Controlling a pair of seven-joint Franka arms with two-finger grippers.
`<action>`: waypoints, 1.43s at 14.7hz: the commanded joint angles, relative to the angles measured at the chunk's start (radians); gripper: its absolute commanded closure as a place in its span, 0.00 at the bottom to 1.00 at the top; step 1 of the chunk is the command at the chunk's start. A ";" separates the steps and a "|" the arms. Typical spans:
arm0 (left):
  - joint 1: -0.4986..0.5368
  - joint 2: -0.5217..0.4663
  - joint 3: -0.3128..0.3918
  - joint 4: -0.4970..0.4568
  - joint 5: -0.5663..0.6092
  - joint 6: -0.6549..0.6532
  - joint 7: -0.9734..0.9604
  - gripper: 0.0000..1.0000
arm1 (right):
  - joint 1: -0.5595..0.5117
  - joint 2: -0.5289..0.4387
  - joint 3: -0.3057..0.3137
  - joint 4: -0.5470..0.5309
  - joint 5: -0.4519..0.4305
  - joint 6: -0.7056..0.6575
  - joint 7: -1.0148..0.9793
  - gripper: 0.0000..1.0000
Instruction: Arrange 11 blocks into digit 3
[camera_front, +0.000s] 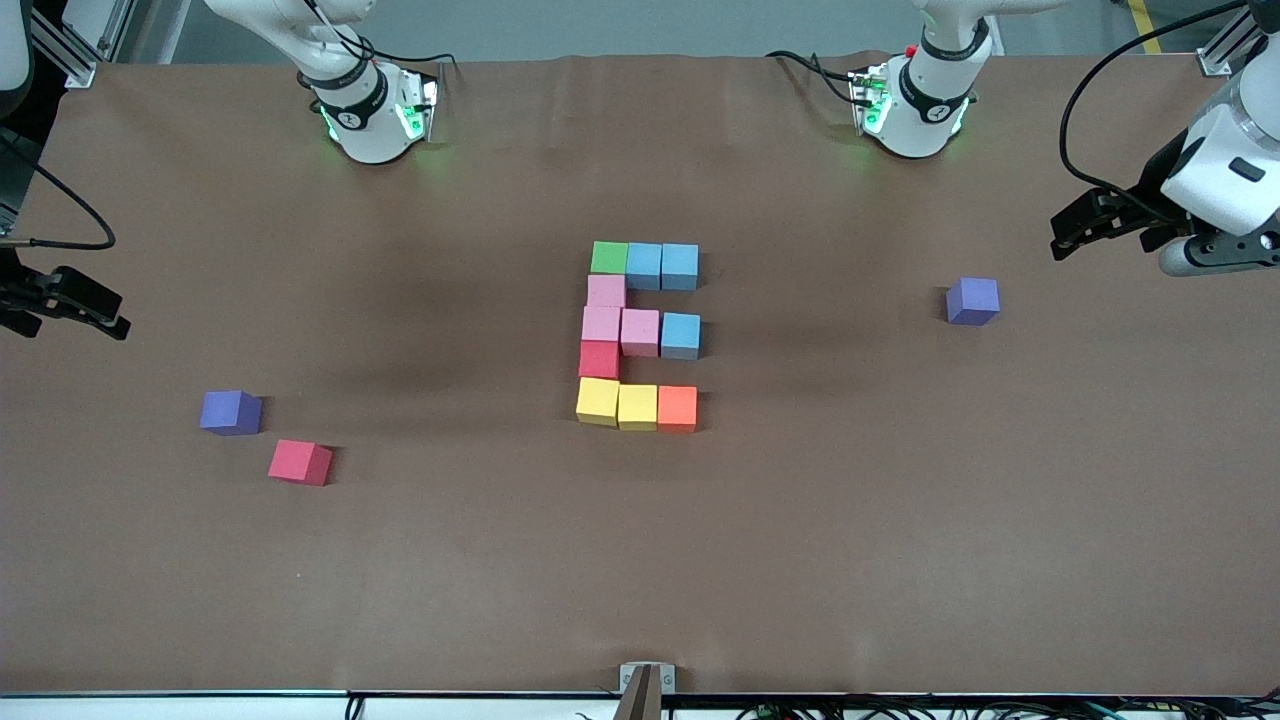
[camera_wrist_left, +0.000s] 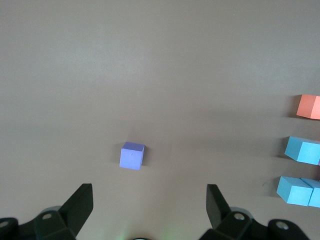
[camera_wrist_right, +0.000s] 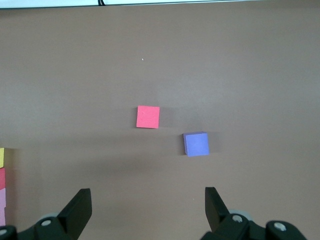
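Several blocks touch in the middle of the table as a mirrored 3, like an "E" (camera_front: 638, 335). The bar farthest from the front camera is a green cube (camera_front: 609, 257) and two light blue cubes (camera_front: 662, 265). Pink cubes (camera_front: 603, 308) and a red cube (camera_front: 599, 359) form the side. A pink (camera_front: 640, 332) and a light blue cube (camera_front: 681, 335) make the middle bar. Two yellow cubes (camera_front: 617, 404) and an orange cube (camera_front: 677, 408) make the nearest bar. My left gripper (camera_front: 1062, 232) (camera_wrist_left: 150, 205) hangs open and empty over the left arm's end. My right gripper (camera_front: 110, 310) (camera_wrist_right: 148, 207) hangs open and empty over the right arm's end.
One loose purple cube (camera_front: 972, 301) (camera_wrist_left: 132, 155) lies toward the left arm's end. Another purple cube (camera_front: 230, 412) (camera_wrist_right: 196, 144) and a loose red cube (camera_front: 299, 462) (camera_wrist_right: 148, 116) lie toward the right arm's end. The brown table cover (camera_front: 850, 540) spreads around them.
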 joint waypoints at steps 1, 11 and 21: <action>0.003 0.002 -0.007 0.008 0.016 -0.012 -0.009 0.00 | -0.008 -0.003 0.008 0.006 -0.012 -0.007 0.005 0.00; 0.003 0.001 -0.007 0.008 0.016 -0.013 -0.009 0.00 | -0.011 0.008 0.008 0.006 -0.012 -0.007 0.006 0.00; 0.005 0.002 -0.007 0.012 0.016 -0.012 0.005 0.00 | -0.015 0.009 0.008 0.006 -0.012 -0.005 0.006 0.00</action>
